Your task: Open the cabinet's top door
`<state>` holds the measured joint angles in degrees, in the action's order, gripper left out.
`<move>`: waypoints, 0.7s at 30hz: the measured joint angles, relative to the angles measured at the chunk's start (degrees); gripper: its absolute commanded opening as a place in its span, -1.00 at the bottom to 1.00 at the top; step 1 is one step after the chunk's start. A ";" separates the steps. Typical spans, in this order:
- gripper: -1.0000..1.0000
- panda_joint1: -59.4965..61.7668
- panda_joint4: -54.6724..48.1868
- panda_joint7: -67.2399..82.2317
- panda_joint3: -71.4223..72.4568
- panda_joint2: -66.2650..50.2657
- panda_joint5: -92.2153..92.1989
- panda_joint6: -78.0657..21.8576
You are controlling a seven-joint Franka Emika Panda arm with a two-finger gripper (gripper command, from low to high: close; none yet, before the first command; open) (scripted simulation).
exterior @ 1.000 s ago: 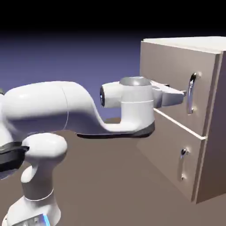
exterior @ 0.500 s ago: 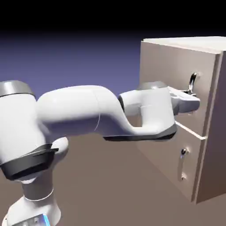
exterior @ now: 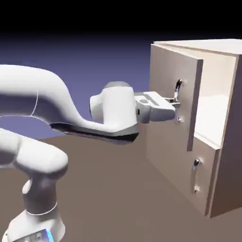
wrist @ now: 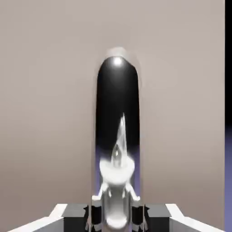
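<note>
The beige cabinet (exterior: pixel 226 156) stands at the right of the exterior view. Its top door (exterior: pixel 166 75) is swung partly outward, so the pale inside (exterior: pixel 212 111) shows behind its free edge. My gripper (exterior: pixel 174 109) is shut on the middle of the door's curved silver handle (exterior: pixel 177 89). In the hand view the handle (wrist: pixel 117 113) runs up the middle as a dark shiny bar, clamped between my gripper (wrist: pixel 117 214) at the bottom edge, with the door panel (wrist: pixel 45 113) filling the picture behind it.
Below the top door, the shorter lower door (exterior: pixel 176 165) is closed, with its small silver handle (exterior: pixel 195 176). The white arm reaches in from the left at handle height. A strip of blue backdrop (wrist: pixel 228 181) shows past the door's edge.
My gripper reached the handle, closed on it, then drew back to the left. The top door has swung from closed to partly open with it.
</note>
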<state>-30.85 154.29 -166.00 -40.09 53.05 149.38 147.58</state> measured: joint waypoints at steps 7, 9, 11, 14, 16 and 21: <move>-1.00 10.68 9.23 4.70 14.00 6.47 -14.65 -4.65; -1.00 12.30 11.66 6.91 17.58 9.05 -19.63 -6.42; -1.00 13.56 13.79 8.95 21.14 11.52 -24.61 -8.13; -1.00 14.58 16.50 11.90 26.34 15.06 -32.09 -10.83; -1.00 14.72 18.00 13.77 29.77 17.24 -37.08 -12.80; -1.00 13.42 20.68 17.85 38.64 21.75 -49.55 -18.61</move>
<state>-17.42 174.97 -148.16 -1.45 74.81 99.83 128.97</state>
